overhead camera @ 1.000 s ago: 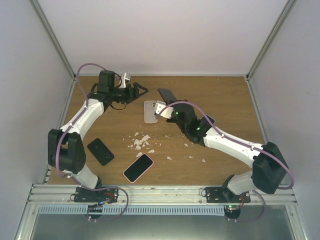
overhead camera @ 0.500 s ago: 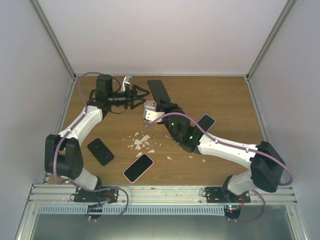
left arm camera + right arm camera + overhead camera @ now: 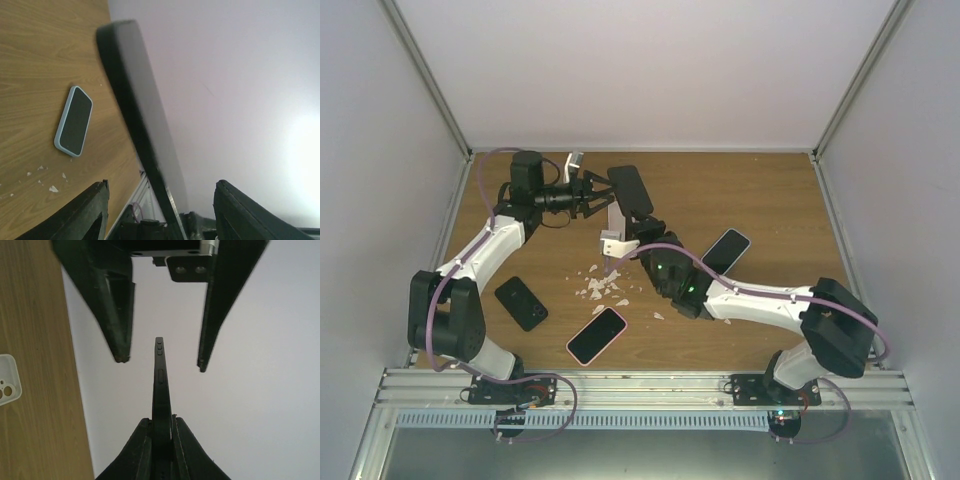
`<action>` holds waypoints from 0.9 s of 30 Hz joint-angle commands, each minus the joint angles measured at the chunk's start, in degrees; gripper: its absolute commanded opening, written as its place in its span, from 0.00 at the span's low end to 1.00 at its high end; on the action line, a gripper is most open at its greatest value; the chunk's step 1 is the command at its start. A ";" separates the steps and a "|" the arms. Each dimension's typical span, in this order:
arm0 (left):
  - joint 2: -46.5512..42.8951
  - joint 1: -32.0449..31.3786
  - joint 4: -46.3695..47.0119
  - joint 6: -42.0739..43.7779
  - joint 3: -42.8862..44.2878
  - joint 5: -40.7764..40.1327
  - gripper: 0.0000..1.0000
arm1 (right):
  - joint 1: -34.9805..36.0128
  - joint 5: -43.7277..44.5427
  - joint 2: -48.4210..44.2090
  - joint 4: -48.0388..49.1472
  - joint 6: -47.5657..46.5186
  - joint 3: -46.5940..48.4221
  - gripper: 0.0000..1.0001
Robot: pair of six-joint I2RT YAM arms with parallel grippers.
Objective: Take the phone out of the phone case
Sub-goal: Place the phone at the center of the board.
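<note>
So the right end effector is pinched tight on one end of the dark phone. It's holding the phone up off the desk, over toward the far edge and a bit left of centre. The left end effector is spread open with a finger on each side of the phone's free end. The right wrist view shows clear gaps on both sides, so it isn't touching anything yet.

The black rim is the case, I think, but honestly I can't tell where case stops and phone starts.

What worries me:
- The right side only has a thin pinch at one end. Any sideways tug from the left could make the phone pivot or slide out and drop on the desk.
- The left fingers only overlap the very tip. A shallow bite there probably just slips off the rim.
- If the left squeezes flat across both faces, it clamps phone and case together. Then nothing peels and the two arms are just playing tug of war.
- The side buttons sit right up at that end and could get mashed.
</note>
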 commanded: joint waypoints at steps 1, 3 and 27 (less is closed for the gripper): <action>-0.93 0.06 4.46 -1.35 -1.12 1.23 0.56 | 1.54 1.20 0.80 13.30 -6.23 -2.36 0.01; -0.85 -0.01 4.69 -1.66 -1.31 1.23 0.51 | 1.63 1.49 1.15 13.70 -6.37 -2.15 0.01; 0.63 -1.47 4.42 -1.38 -0.79 0.23 0.07 | 4.43 3.45 3.63 16.63 -8.20 -1.40 0.01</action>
